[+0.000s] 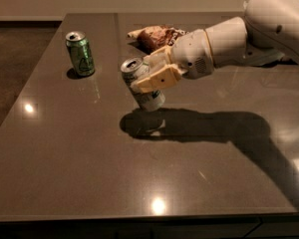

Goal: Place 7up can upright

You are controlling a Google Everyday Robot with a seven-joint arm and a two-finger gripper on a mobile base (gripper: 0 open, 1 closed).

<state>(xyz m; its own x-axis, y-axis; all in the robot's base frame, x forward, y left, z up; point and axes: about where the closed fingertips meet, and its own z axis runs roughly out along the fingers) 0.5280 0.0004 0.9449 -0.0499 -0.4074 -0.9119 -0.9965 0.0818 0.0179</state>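
Note:
The 7up can (150,97) is pale silvery-white with a green band and a silver top. It is near the middle of the dark table (89,173), leaning a little to the left, its top up. My gripper (150,73) reaches in from the right and is shut on the can's upper half, its cream fingers (157,79) across the can's side. The can's base is close above the table or touching it; I cannot tell which.
A darker all-green can (80,53) stands upright at the back left. A crumpled brown snack bag (157,36) lies behind my gripper. My white arm (249,34) crosses the right side and casts a broad shadow on the table.

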